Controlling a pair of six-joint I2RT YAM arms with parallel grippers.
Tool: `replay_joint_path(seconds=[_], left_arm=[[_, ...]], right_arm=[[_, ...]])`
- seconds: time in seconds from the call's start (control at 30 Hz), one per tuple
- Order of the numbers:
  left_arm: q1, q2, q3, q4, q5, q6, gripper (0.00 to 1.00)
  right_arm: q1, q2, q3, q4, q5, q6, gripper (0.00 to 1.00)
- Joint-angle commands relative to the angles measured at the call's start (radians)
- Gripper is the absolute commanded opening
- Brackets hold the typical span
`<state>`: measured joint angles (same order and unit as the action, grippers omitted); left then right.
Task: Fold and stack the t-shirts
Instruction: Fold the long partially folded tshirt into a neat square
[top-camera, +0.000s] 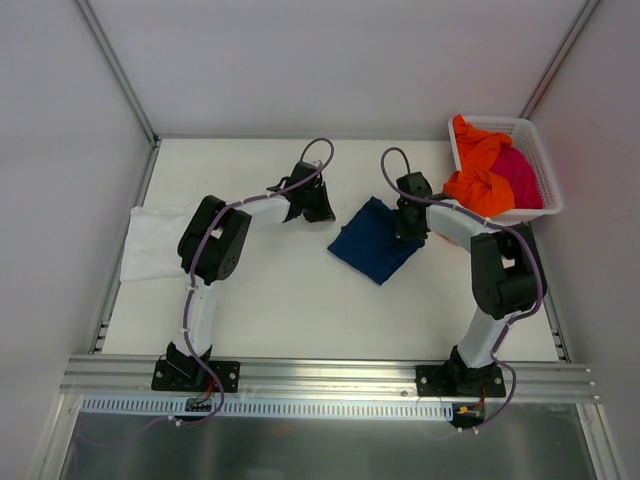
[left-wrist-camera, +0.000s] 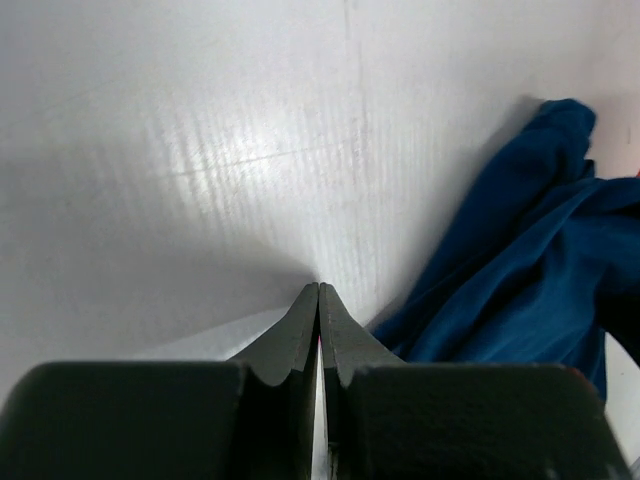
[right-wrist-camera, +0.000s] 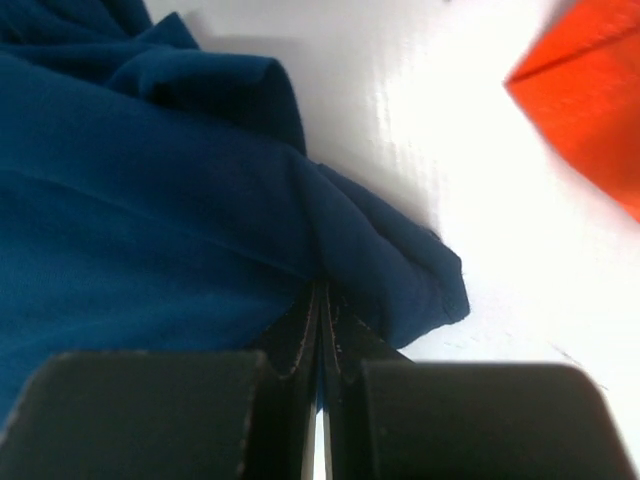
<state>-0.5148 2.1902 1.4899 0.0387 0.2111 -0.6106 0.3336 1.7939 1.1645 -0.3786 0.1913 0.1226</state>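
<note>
The navy t-shirt lies folded into a small diamond at the table's middle. My right gripper is at its right corner, and the right wrist view shows that gripper shut, with folds of the navy cloth gathered at its tips. My left gripper hovers just left of the shirt; in its own view it is shut on nothing, the navy t-shirt lying to its right. A white t-shirt lies flat at the left. Orange and magenta t-shirts sit bunched in the basket.
The white lattice basket stands at the back right corner, with orange cloth spilling over its near side. Metal frame rails run along the left edge and front of the table.
</note>
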Motion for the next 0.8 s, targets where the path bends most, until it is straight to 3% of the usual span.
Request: replay_joint_path(seconds=[0.0, 0.17, 0.4, 0.77], left_arm=[[0.018, -0.07, -0.043, -0.077, -0.067, 0.04, 0.0], [0.019, -0.144, -0.123, -0.077, -0.075, 0.028, 0.0], [0.016, -0.545, -0.345, -0.085, -0.266, 0.078, 0.0], [0.013, -1.033, -0.695, -0.151, -0.214, -0.008, 0.0]], right_arm=[[-0.018, -0.067, -0.026, -0.089, 0.076, -0.028, 0.01], [-0.019, -0.099, -0.011, -0.092, 0.031, -0.04, 0.0], [-0.018, 0.013, 0.089, -0.082, -0.09, -0.02, 0.01], [0.058, 0.272, 0.372, -0.135, -0.142, 0.014, 0.0]])
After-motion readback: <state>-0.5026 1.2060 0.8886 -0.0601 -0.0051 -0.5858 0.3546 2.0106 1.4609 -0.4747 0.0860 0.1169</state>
